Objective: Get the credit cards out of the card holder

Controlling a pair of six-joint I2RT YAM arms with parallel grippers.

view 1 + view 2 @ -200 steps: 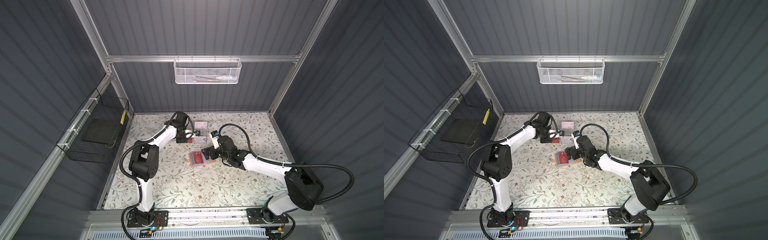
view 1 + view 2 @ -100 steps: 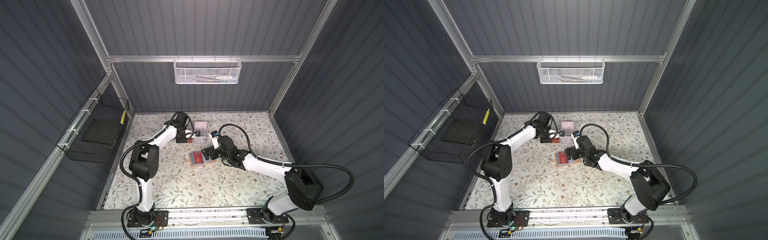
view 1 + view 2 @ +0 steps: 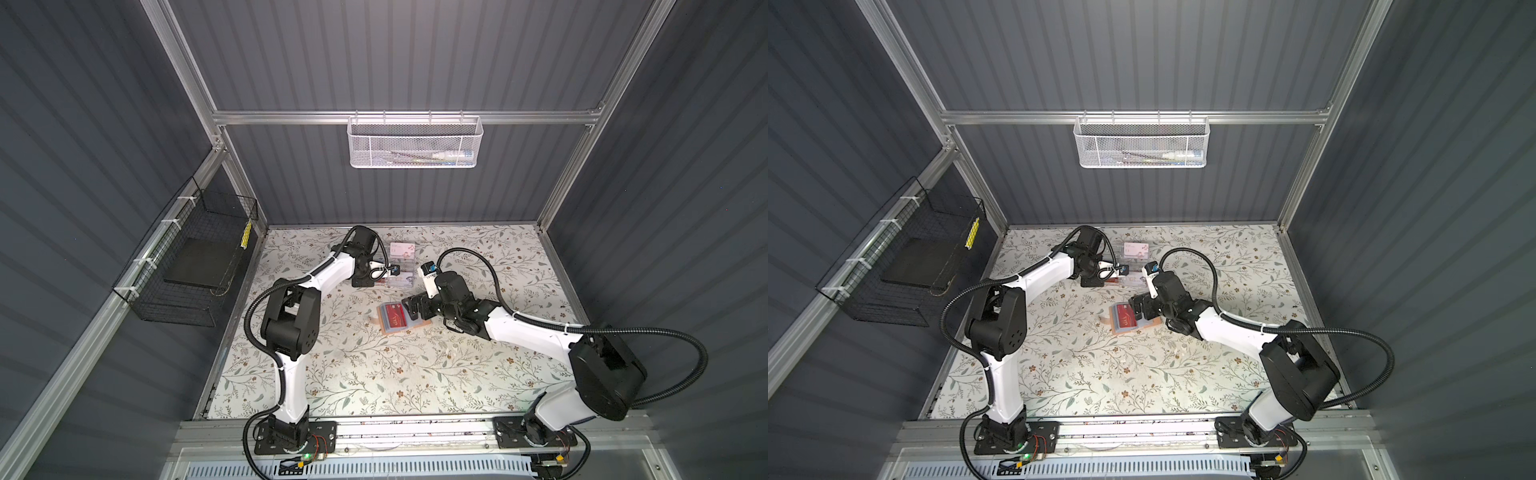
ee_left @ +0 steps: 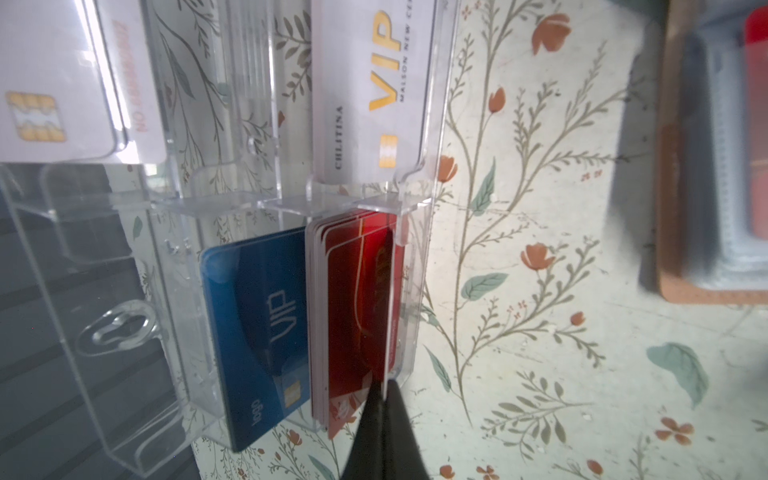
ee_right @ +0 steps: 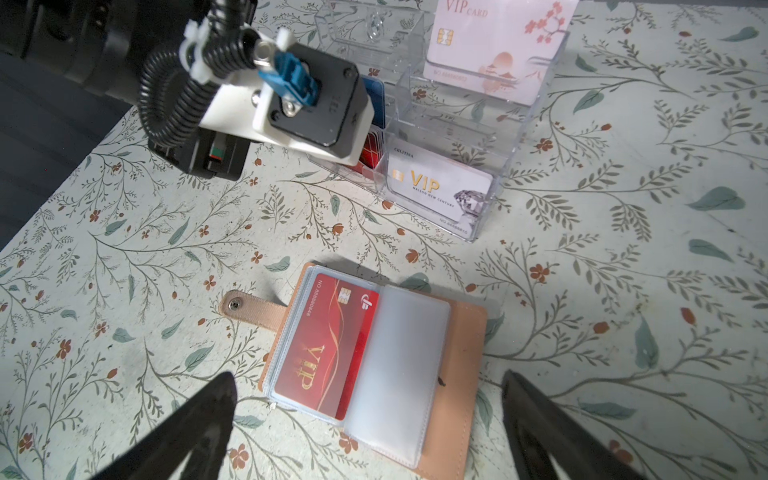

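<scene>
Floral-patterned surface (image 3: 374, 374) fills the lower half of both top views. Clear acrylic multi-compartment box (image 3: 400, 266) stands at upper centre. The left hand (image 4: 386, 390) is at one of its compartments, closed on a thin card (image 4: 390, 316) seen edge-on. Tan leather-like card holder (image 5: 465, 353) lies open at centre of both top views, with a red VIP card (image 5: 328, 345) in its sleeve. Right hand (image 5: 365, 376) hovers over it, spread wide and holding nothing.

Tan card holder (image 5: 465, 353) lies open flat on the table (image 5: 623, 291), strap (image 5: 253, 309) out sideways, red VIP card (image 5: 328, 345) face-up in its clear sleeve; second red card (image 4: 374, 291) and blue card (image 4: 257, 316) stand in the clear box (image 4: 83, 270).
</scene>
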